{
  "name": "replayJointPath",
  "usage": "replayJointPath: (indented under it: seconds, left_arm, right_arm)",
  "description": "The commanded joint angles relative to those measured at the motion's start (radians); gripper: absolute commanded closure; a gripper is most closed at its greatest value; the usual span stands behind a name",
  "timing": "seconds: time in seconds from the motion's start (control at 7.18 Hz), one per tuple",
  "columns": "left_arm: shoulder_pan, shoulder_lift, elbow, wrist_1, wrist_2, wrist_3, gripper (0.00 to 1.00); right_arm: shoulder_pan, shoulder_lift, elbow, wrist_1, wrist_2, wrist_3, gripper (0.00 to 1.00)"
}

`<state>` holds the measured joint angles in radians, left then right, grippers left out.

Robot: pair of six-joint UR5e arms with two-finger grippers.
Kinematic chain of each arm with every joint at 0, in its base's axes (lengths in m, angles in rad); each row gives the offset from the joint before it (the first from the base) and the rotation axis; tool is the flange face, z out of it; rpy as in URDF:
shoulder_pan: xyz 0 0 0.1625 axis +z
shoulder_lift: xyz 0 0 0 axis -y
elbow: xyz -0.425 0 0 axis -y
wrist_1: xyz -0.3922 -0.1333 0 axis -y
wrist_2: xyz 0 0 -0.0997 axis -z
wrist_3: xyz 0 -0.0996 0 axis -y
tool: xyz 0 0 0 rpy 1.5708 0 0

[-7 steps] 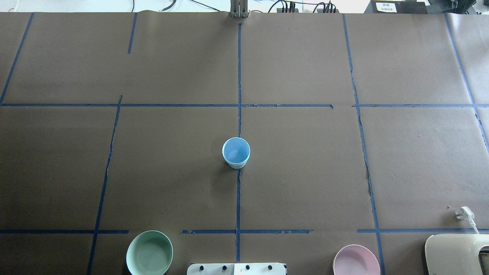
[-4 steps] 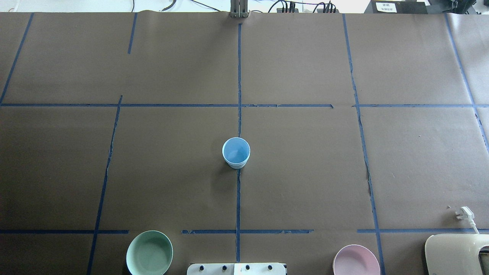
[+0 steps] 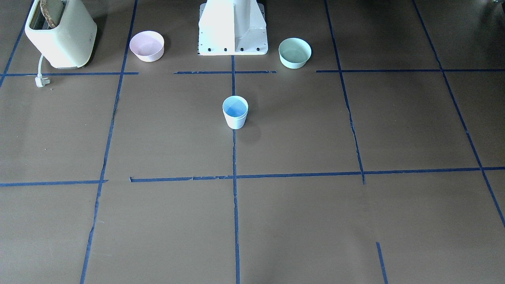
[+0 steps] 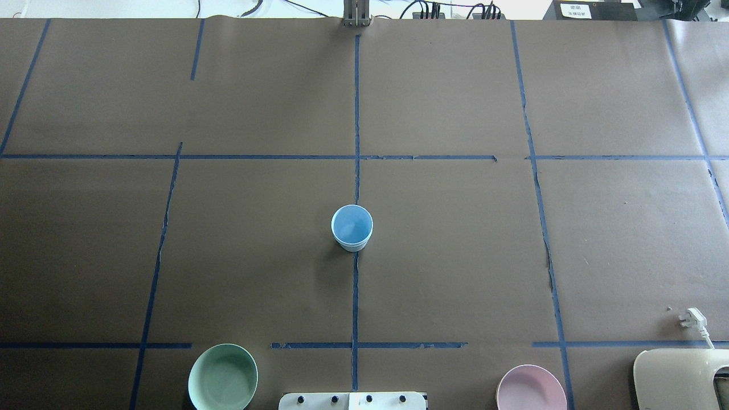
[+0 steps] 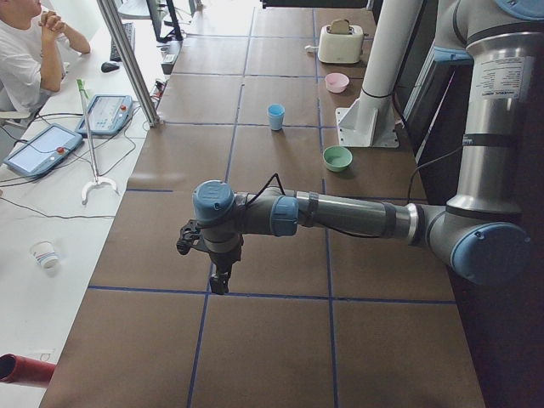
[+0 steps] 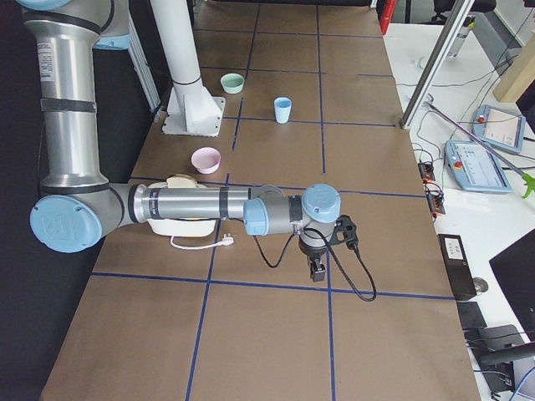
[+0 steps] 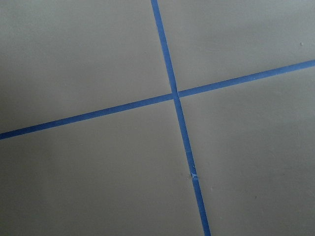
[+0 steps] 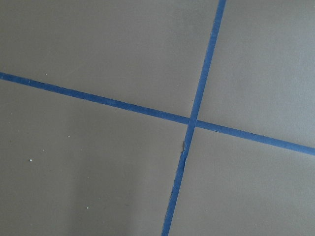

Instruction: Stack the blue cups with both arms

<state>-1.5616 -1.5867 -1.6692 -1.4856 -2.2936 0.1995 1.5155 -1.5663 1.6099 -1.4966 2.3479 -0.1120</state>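
Note:
One pale blue cup [image 4: 352, 228] stands upright on the centre tape line, also in the front view [image 3: 235, 112], the left side view [image 5: 275, 116] and the right side view [image 6: 282, 109]. Only one cup outline shows; I cannot tell whether a second is nested in it. Neither arm shows in the overhead or front view. The left gripper [image 5: 219, 286] hangs over a tape crossing at the table's far left end, far from the cup. The right gripper [image 6: 318, 273] hangs over a tape crossing at the far right end. I cannot tell whether either is open or shut. Both wrist views show only brown paper and tape.
A mint-green bowl [image 4: 222, 377] and a pale pink bowl [image 4: 531, 388] flank the white pedestal [image 3: 232, 27] at the robot's edge. A cream toaster [image 3: 61, 33] with a loose plug [image 3: 40, 81] stands beyond the pink bowl. A seated person [image 5: 25, 51] is beside the table.

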Motion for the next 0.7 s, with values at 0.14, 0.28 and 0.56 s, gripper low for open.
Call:
replayJointPath:
  seconds: [0.14,0.28,0.56]
  left_arm:
    - [0.000,0.001,0.000,-0.001,-0.001,-0.002,0.00]
    - [0.000,0.001,0.000,0.001,-0.001,-0.002,0.00]
    - [-0.002,-0.001,-0.007,0.002,0.000,0.003,0.00]
  right_arm:
    - [0.000,-0.001,0.002,0.001,0.004,0.002,0.00]
    - [0.000,0.000,0.002,0.001,0.007,0.002,0.00]
    - [0.000,0.000,0.002,0.001,0.008,0.003,0.00]
